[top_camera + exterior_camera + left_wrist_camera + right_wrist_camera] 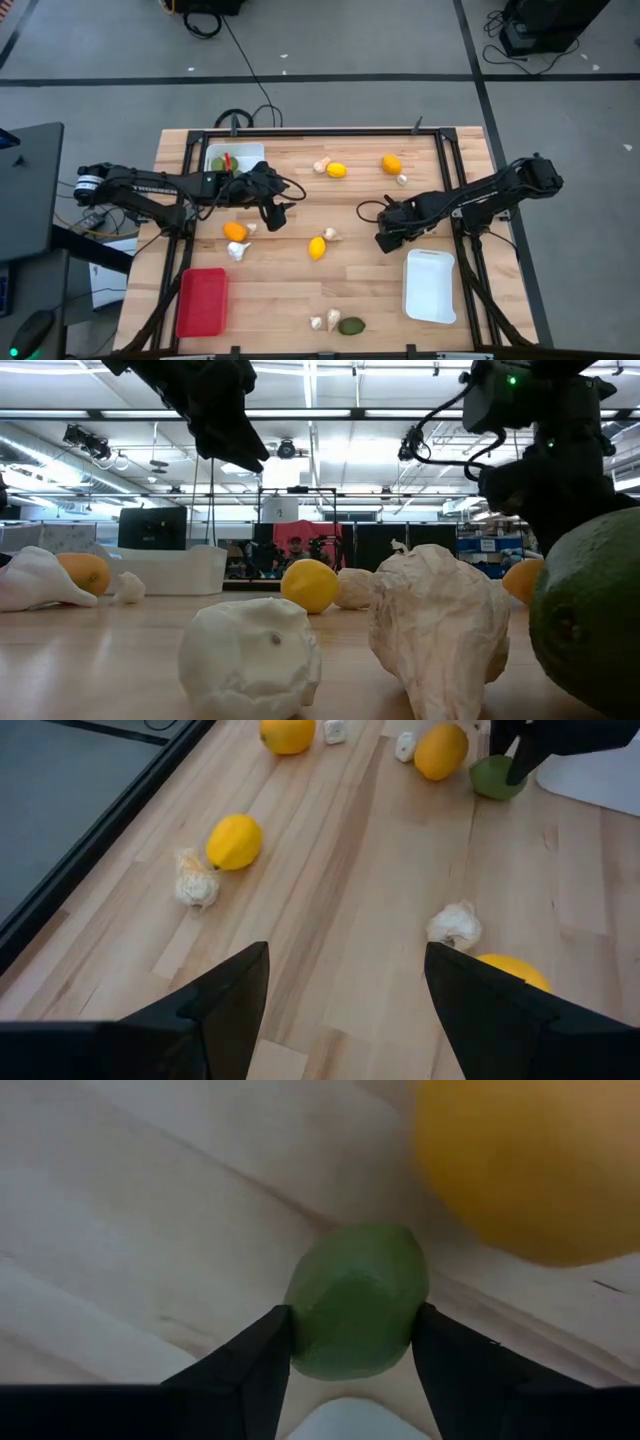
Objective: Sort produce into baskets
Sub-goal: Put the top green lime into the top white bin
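Green fruit (357, 1316) between right gripper (352, 1352) jaws; yellow fruit (527, 1165) beside.

Wooden table (290, 290), black cables (250, 70) on grey floor (330, 40)

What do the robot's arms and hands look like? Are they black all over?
Mostly, yes. Both arms are dark and thin, built from jointed sections, with black cables looping beside them. The left arm has a pale band near its base. Each hand, the left hand and the right hand, ends in two flat, black, wedge-shaped fingers. In the low view, a small green light glows on one arm.
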